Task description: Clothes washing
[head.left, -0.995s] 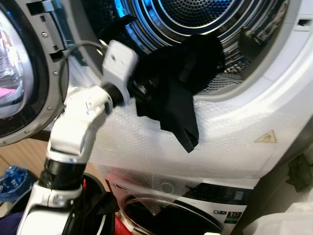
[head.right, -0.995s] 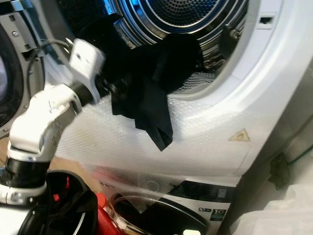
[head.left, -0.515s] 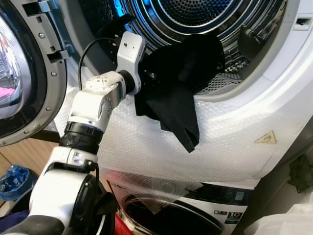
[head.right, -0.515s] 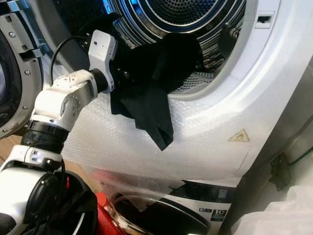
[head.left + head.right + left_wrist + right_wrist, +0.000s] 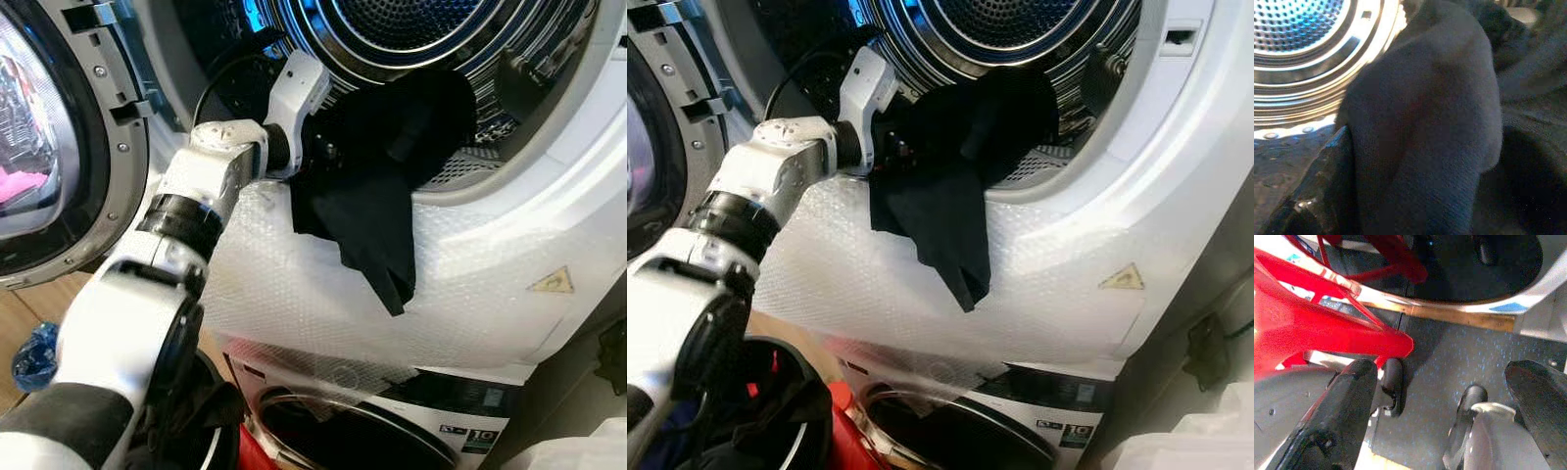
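L gripper (image 5: 328,157) buried in black garment (image 5: 377,186) at dryer drum (image 5: 431,39) mouth; can't tell jaws' state. R gripper (image 5: 1435,396) jaws apart, idle.

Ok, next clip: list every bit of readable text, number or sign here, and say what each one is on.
"10": in a badge on the lower machine's front panel, right of its door.
Small print beside that badge: too small to read.
Yellow triangular warning sign: on the upper machine's white front, under bubble wrap; its symbol is too blurred to make out.
No other text is legible.
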Controlling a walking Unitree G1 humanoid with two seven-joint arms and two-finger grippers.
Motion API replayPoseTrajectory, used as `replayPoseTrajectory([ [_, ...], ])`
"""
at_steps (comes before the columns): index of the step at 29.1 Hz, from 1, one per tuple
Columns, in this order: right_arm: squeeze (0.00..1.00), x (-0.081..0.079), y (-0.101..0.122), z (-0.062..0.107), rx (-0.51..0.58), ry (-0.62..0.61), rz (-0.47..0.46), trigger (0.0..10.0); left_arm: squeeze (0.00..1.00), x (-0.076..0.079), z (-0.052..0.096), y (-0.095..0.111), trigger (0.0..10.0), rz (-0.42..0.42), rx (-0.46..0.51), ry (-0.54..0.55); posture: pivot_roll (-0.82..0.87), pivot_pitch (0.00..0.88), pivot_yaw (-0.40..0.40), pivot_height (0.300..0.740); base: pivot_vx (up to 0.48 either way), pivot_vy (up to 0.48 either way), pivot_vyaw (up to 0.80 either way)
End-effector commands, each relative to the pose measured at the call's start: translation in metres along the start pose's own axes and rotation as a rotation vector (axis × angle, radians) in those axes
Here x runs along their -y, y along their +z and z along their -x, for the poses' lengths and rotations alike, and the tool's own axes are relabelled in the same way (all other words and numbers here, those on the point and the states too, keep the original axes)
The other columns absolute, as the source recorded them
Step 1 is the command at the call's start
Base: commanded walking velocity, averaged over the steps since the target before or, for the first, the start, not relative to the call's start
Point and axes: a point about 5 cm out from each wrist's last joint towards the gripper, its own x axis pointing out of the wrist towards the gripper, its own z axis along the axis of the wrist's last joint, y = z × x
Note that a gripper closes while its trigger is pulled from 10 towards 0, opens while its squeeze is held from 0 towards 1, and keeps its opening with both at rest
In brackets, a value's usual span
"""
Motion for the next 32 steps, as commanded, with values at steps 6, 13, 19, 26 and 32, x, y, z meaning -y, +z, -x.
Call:
replayPoseTrajectory([
  [6,0.0,-0.006,0.0,-0.001,0.005,0.018,-0.002,10.0,0.0,-0.019,0.005,0.008,10.0,0.005,0.036,0.208,0.11,0.007,0.129,0.74,0.0,0.0,0.0],
  [13,0.0,-0.004,0.003,-0.001,0.024,0.002,-0.009,10.0,0.0,-0.025,0.007,0.023,10.0,-0.037,0.146,0.309,0.09,0.029,0.136,0.74,0.0,0.0,0.0],
  [19,0.0,-0.003,0.004,-0.001,0.027,-0.013,-0.02,10.0,0.0,-0.01,0.005,0.047,10.0,-0.187,0.269,0.093,0.09,0.009,0.136,0.74,0.0,0.0,0.0],
  [26,0.0,-0.005,0.012,-0.003,0.045,-0.016,-0.033,10.0,0.0,-0.002,0.015,0.085,10.0,-0.377,0.467,0.048,0.08,0.0,0.139,0.74,0.0,0.0,0.0],
  [32,0.0,-0.006,0.025,-0.006,0.069,-0.016,-0.034,10.0,0.0,0.015,0.029,0.108,10.0,-0.473,0.61,-0.133,0.11,0.0,0.131,0.74,0.0,0.0,0.0],
])
